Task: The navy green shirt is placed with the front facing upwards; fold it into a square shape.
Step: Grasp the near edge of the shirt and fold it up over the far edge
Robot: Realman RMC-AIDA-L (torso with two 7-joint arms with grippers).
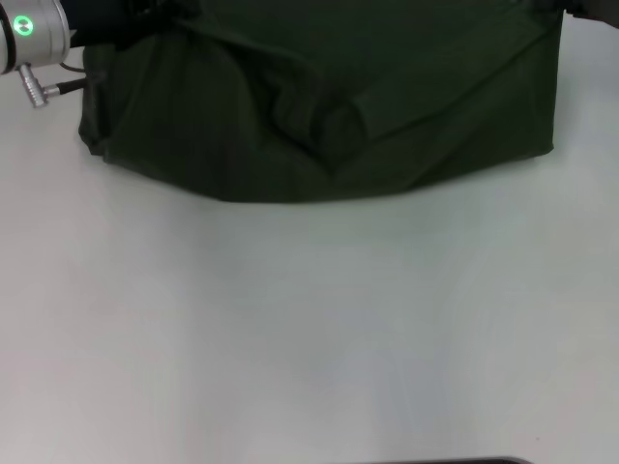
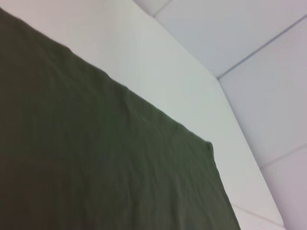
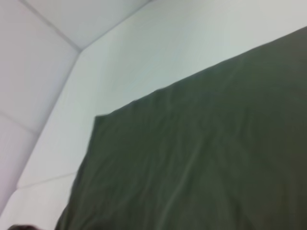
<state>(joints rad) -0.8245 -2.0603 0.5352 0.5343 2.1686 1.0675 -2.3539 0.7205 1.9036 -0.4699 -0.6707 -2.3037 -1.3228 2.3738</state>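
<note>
Lying on white tabletop (image 1: 309, 329): navy green shirt (image 1: 329, 106), plain side up (creased) | left arm (image 1: 34, 39) at its far-left corner | left jaws nearly shut, right jaws' state could not be told

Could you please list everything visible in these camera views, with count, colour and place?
navy green shirt: one, dark olive green, partly folded and creased, at the far side of the table, plain fabric showing.
table: one, white, bare across the near half.
floor: pale grey tiles, beyond the table edge in the wrist views.
left arm: silver wrist with a green light, at the shirt's far left corner.
right arm: only a dark sliver at the far right corner.
</note>
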